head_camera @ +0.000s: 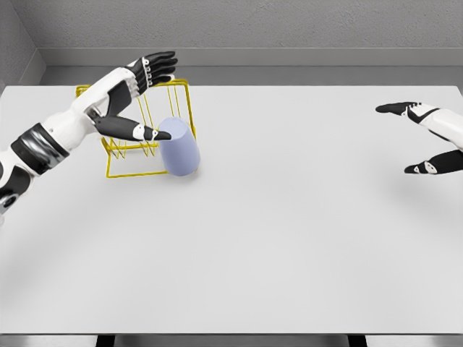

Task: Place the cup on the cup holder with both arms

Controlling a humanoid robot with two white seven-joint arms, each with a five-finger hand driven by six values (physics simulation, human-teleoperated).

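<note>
Hanging tilted, upside down, smooth lavender cup [179,147] on front right peg of yellow wire cup holder [137,155], long axis slanting up-left, left hand [134,97] hovering spread wide, holding nothing, right hand [423,137] spreading empty far right.

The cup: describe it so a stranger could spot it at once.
Start at the white table and go to its far left, where a yellow wire cup holder stands. The cup hangs on the holder's right side, just past the left hand: a solid, pale lavender cylinder.

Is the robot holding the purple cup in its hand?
No, the cup hangs on the yellow holder, and the left hand is open.
</note>
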